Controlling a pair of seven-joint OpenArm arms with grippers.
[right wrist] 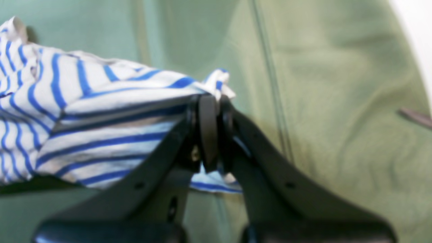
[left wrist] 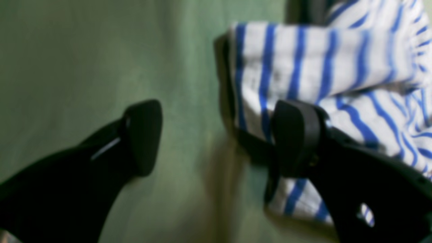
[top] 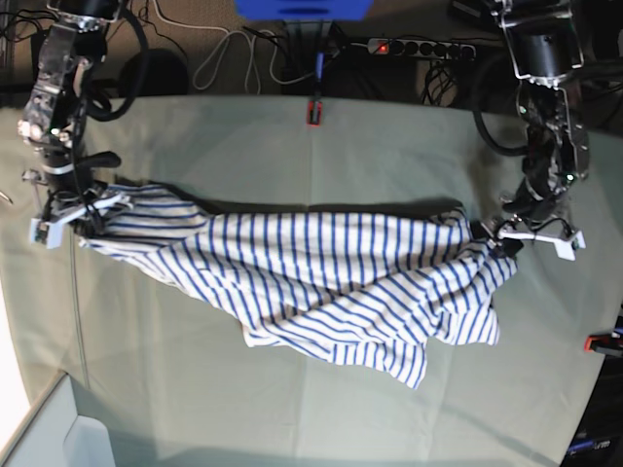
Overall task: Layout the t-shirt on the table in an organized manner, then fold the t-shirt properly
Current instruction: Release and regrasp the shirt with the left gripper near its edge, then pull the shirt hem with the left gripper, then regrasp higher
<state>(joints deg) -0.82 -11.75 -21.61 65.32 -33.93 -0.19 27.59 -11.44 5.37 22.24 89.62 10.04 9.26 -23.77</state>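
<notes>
So the left gripper (left wrist: 216, 138) was wide open, nothing between the jaws. One finger sat over bare table (left wrist: 84, 60), the other was right against the edge of the shirt (left wrist: 303, 64), maybe touching it, hard to say with the blur. Either way it wasn't holding cloth.

The right gripper (right wrist: 214, 131) was the opposite: pinched tight on a bunched bit of the shirt's edge, with a little tuft poking out past the tips.

Taking the shirt as the landmark: in the base view it was strung out across the middle of the table between the two arms, the right gripper at one end and the left at the other. The end by the right gripper looked lifted a bit off the surface. The middle and near side were a mess, twisted and folded over, with a loose flap hanging toward the near edge of the table. A red clamp (top: 313, 110) sat at the far edge, well behind the shirt.

My read was that this was the layout step, nowhere near folding. One end looked freshly let go. Next move probably called for the left gripper to re-grab at a better spot, like a hem corner or shoulder, then both arms pull apart to flatten it. No telling which part of the shirt each end was.
</notes>
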